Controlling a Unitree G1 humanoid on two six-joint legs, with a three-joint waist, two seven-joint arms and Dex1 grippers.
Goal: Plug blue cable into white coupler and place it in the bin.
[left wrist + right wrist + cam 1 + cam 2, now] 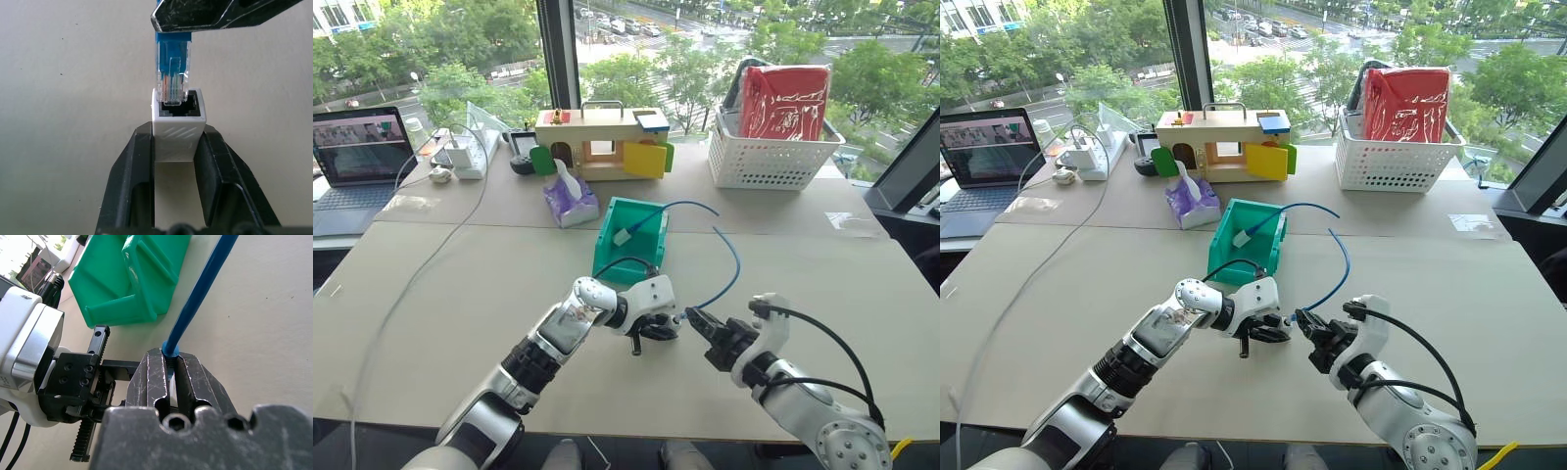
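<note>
Left gripper (178, 147) was clamped on the white coupler (178, 132), one black finger on each side of the block, dark socket facing away from the wrist. Right gripper (170, 367) was closed on the blue cable (200, 298) just behind its clear plug (172, 73), the cable rising out from between the fingers. The plug tip sat at the mouth of the socket, lined up with it; how far it had entered was hard to judge, perhaps only the front edge. The two grippers met tip to tip above the table (460, 294), the left one (658, 328) just beside the right (697, 318). From the right gripper the cable arced away and up, its far end lying to the right of the bin (607, 257), which stood just beyond both grippers, near but not touching them
</note>
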